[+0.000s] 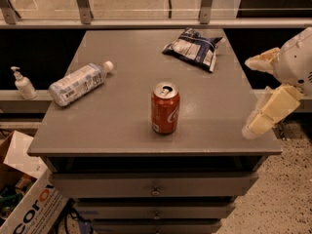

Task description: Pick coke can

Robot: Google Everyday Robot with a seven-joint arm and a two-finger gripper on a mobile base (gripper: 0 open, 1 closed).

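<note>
The coke can (165, 108) is red with a silver top and stands upright near the middle front of the grey cabinet top (122, 121). My gripper (254, 95) is at the right edge of the view, over the cabinet's right edge and well to the right of the can. It is open and empty, with one cream finger (262, 63) above and the other below, pointing left toward the can.
A clear plastic water bottle (78, 84) lies on its side at the left of the top. A blue and white chip bag (193, 47) lies at the back right. A pump bottle (22, 84) stands on a ledge at left. A cardboard box (29, 199) sits on the floor at lower left.
</note>
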